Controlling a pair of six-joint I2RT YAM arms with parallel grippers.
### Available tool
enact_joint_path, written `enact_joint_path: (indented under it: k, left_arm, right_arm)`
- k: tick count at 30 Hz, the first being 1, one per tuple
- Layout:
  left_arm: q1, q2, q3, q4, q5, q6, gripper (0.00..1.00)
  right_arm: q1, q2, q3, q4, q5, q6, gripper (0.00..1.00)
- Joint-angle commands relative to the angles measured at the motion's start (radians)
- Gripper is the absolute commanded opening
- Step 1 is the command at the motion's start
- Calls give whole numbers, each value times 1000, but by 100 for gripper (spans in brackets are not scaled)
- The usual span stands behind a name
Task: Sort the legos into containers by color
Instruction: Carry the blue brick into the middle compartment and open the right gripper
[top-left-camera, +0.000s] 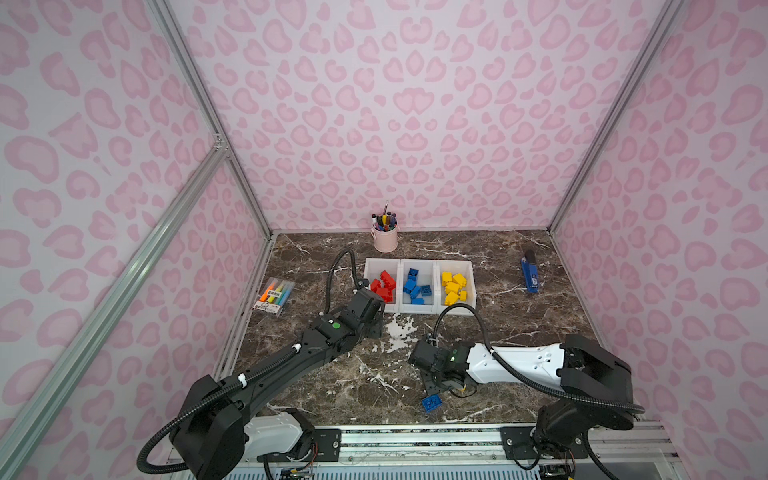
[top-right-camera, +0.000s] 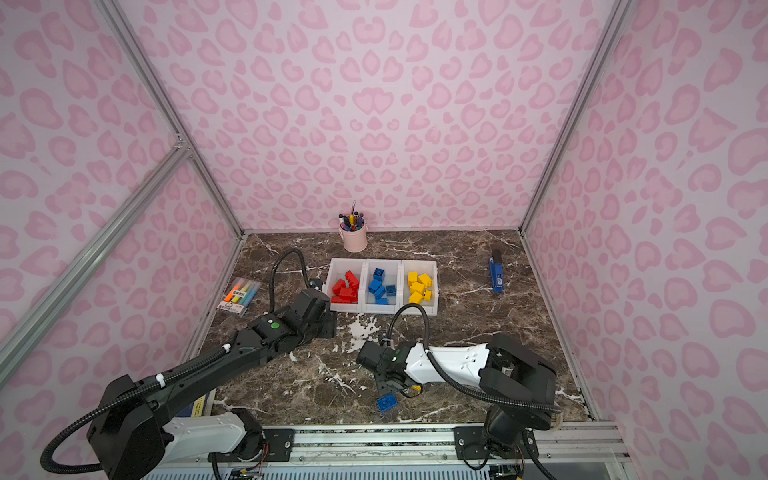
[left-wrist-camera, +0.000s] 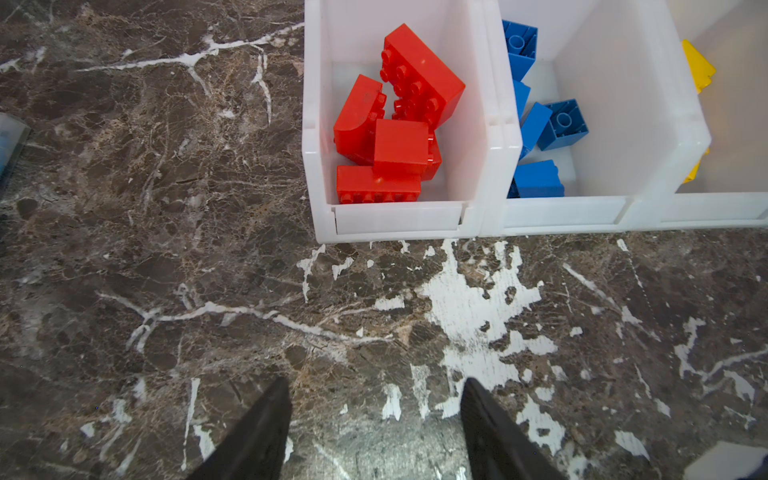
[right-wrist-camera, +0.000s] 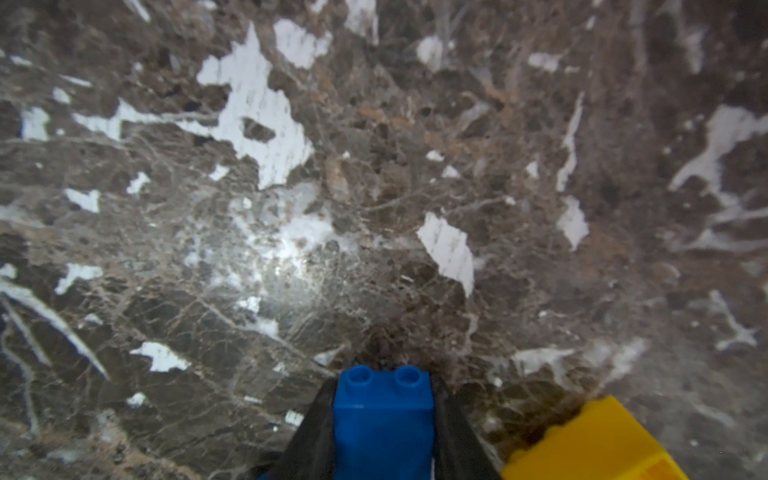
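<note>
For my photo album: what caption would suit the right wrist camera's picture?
The right hand shut on a blue lego, a yellow lego just beside it, marbled table beyond.

Both top views look down from high above the near edge of the brown marble-patterned worktop (top-left-camera: 519, 332) toward the back wall (top-left-camera: 415, 124), sharing nearly the whole scene. The left wrist camera looks from close behind the left claw (left-wrist-camera: 374, 384) at the fronts of the joined white plastic bins (left-wrist-camera: 399, 220), also in both top views. The right wrist camera hangs very near the worktop, behind the right claw (right-wrist-camera: 384, 388) and its blue studded plastic brick (right-wrist-camera: 382, 419).
</note>
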Motion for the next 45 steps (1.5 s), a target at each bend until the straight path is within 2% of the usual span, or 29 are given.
enact_joint_path:
  k: [1,5,11,15,18,24,29,36,45]
  left_arm:
    - [0,-2,-6,-4,-7,-6,67]
    - [1,-5,-3,-8,20,-6,67]
    - [-3,-33,-31,-19,48,-20,67]
    - [-9,-68,-64,-21,56,-48,67]
    - [-22,-82,-88,-24,81,-67,67]
    - [-78,-113,-134,-35,66,-114,67]
    - [-121,-84,-138,-27,60,-126,67]
    - [-170,-26,-109,-20,55,-131,67]
    - [-194,-6,-102,-17,53,-131,67]
  right_arm:
    - [-3,-7,14,-25,26,1,32]
    - [-52,-16,99,-112,87,-65,32]
    - [-259,26,304,-140,86,-280,32]
    - [-369,152,520,-134,85,-391,31]
    - [-432,277,688,-147,45,-428,31]
    - [-487,455,897,-201,31,-469,32]
    - [-514,501,954,-210,25,-464,35]
    - [-524,501,963,-224,36,-464,57]
    - [-531,454,910,-211,36,-462,60]
